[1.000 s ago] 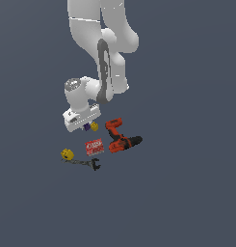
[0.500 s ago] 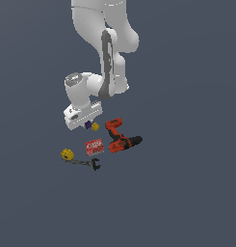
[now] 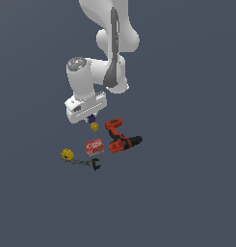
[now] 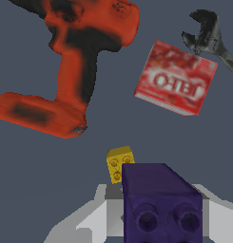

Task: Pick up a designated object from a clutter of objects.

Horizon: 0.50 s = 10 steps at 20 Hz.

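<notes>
The designated dark purple blocky piece (image 3: 91, 118) (image 4: 160, 199) sits between the fingers of my gripper (image 3: 90, 119) (image 4: 160, 216), which is shut on it. In the exterior view it hangs just under the white hand, slightly above the floor. A small yellow studded piece (image 3: 94, 126) (image 4: 120, 163) lies just beyond it, not touching. The rest of the clutter lies below: the orange-red power drill (image 3: 119, 136) (image 4: 65, 71), the flat red box (image 3: 94, 146) (image 4: 175, 83) and the dark clamp-like tool (image 3: 85, 164) (image 4: 210, 40).
A second small yellow rounded piece (image 3: 66, 154) lies at the clutter's left end in the exterior view, touching the clamp-like tool's handle. Everything rests on a plain dark grey floor (image 3: 187, 193).
The hand has risen a little and drifted toward the exterior view's right, carrying the purple piece up with it. The other objects have not moved.
</notes>
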Available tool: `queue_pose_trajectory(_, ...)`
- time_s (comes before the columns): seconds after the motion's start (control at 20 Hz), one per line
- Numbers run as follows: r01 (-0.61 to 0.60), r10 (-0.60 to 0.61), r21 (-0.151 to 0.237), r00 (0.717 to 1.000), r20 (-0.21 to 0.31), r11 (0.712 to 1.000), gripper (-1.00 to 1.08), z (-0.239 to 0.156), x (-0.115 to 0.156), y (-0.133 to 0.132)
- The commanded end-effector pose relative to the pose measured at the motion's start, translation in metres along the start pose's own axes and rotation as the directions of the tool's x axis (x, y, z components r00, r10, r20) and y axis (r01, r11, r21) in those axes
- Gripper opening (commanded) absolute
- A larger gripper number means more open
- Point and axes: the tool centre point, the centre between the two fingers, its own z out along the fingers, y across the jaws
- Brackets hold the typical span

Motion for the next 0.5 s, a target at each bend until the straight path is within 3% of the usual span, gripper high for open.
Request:
queue_pose_trajectory(0.0,-0.001,0.001,-0.002,1.000,0.002,1.000,-1.00,-0.022,0.009,-0.005)
queue_pose_trajectory(0.45,-0.001,0.001,-0.004,1.000,0.003,1.000,-1.00,-0.101,0.045,-0.024)
